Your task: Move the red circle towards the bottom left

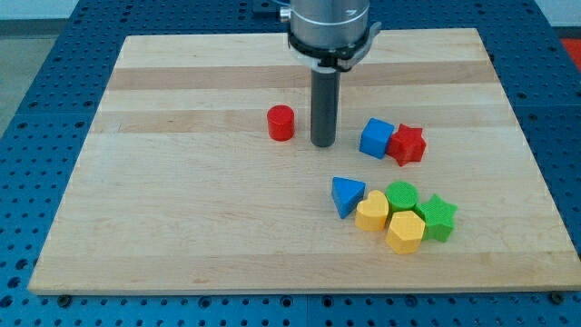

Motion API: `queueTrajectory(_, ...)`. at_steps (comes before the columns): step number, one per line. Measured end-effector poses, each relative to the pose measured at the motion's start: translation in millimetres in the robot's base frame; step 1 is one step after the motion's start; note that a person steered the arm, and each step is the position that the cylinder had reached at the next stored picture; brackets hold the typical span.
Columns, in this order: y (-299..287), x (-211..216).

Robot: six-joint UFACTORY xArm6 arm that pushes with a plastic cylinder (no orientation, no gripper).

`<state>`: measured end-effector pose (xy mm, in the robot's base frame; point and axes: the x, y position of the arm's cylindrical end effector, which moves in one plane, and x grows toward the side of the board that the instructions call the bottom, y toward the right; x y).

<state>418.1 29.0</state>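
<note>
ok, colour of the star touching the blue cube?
Red. The star sits against the blue cube on its right side in the camera view.

You will find nothing to read here: no text, label, brand, number or sign shows on the worktop (182, 227), on the blocks, or on the arm above them.
</note>
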Motion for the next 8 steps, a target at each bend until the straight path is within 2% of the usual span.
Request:
queueTrajectory(1, -33, -12)
queueTrajectory(2, -100, -14)
queueTrajectory(3, -111, -8)
queueTrajectory(4, -87, -49)
queueTrajectory(5, -110, -68)
queueTrajectory(7, -158, 70)
queueTrajectory(8, -151, 74)
